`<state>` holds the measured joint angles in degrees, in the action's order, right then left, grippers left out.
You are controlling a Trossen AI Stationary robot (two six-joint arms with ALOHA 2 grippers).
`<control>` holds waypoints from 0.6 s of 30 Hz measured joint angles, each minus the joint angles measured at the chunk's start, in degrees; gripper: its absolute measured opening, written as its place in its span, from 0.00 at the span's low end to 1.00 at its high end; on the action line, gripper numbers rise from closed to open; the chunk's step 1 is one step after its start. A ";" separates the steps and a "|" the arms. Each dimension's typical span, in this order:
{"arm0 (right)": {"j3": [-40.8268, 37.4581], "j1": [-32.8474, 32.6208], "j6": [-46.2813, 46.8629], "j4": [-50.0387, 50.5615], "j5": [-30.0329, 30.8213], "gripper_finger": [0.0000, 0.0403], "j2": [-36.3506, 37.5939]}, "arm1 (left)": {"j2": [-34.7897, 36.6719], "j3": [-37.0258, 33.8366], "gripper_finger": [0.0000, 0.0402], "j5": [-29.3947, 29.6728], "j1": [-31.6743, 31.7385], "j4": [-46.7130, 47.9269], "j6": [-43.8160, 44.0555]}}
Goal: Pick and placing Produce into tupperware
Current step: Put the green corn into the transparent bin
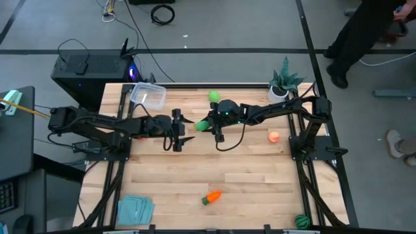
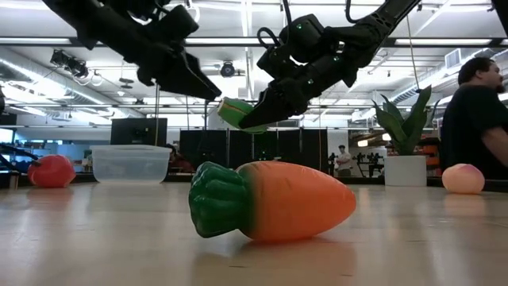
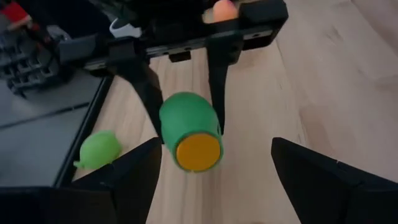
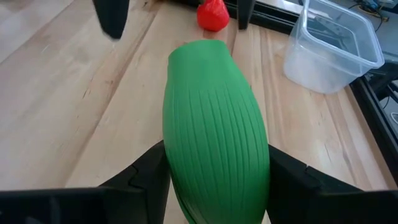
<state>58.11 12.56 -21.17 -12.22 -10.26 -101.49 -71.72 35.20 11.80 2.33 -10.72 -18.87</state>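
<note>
Right gripper (image 1: pixel 209 123) jaws pinching green oblong (image 4: pixel 214 130) above surface (image 1: pixel 247 175) centre, left gripper (image 1: pixel 178 132) at its nine o'clock, jaws spread, clear tupperware (image 1: pixel 149 95) at ten o'clock

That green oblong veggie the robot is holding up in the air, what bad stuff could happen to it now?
It could slip. The right hand pinches the green oblong only at one end, so most of it sticks out above the table.

The handover could miss. The left hand waits open in front of it, and closing off-centre might knock it loose.

If it falls, it may roll. The tupperware sits off at the table's far corner, so it would not catch it.
</note>
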 joint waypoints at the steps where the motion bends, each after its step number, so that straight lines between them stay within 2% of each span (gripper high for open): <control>1: 0.00 0.00 -0.01 -0.01 0.00 0.50 0.00 | -0.51 0.00 0.78 0.01 0.00 -0.64 -0.94; 7: 0.00 0.00 -0.02 -0.17 0.00 0.50 0.00 | -3.30 0.02 0.77 0.04 0.00 -3.52 -7.57; 13: 0.00 0.00 0.00 -0.21 0.00 0.50 0.00 | -3.39 0.02 0.77 0.60 -1.91 -3.98 -24.39; 18: 0.00 0.00 0.00 -0.27 0.00 0.50 0.00 | -4.11 0.02 0.77 3.98 -3.65 -4.72 -37.39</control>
<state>58.11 12.56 -21.17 -12.49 -10.26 -101.49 -75.83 35.22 15.78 -1.32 -15.44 -56.26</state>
